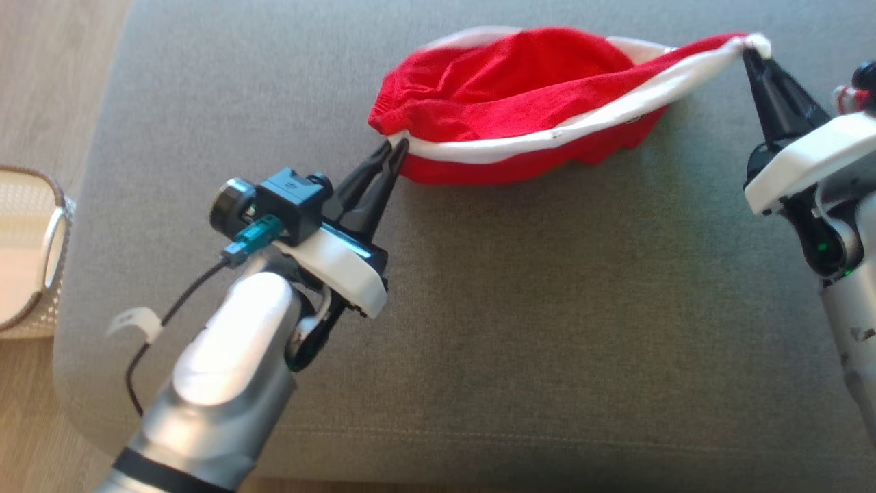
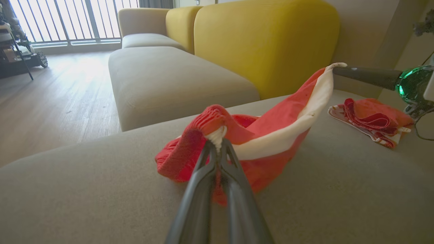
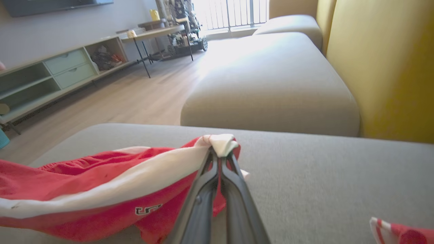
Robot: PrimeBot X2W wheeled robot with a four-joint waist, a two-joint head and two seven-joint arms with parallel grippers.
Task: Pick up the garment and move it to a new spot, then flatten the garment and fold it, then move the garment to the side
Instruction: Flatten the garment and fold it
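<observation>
Two claws have the garment strung between them. The left claw is pinched shut on a bunched end of the white band, and its dark fingers meet at the tips with almost no gap. From its wrist, a ribbed red hem folds over those tips. The right claw is closed just as tightly on the band's other end, where the white cloth is gathered into a small knot at its tip. The garment is red, and the band runs along its near edge from one claw to the other. It sags in the middle like a hammock, and its lower folds appear to rest on the grey seat, toward the far side from the robot. On the red cloth just below the band, near the right claw, there is a small mark of lettering. A second cloth, red and white, lies crumpled on the same seat beyond the right claw, well apart from the garment. A yellow back rises behind the seat. Another grey seat stands beside this one. At the robot's left, a pale basket sits on the wood floor, just beside the seat's edge.
</observation>
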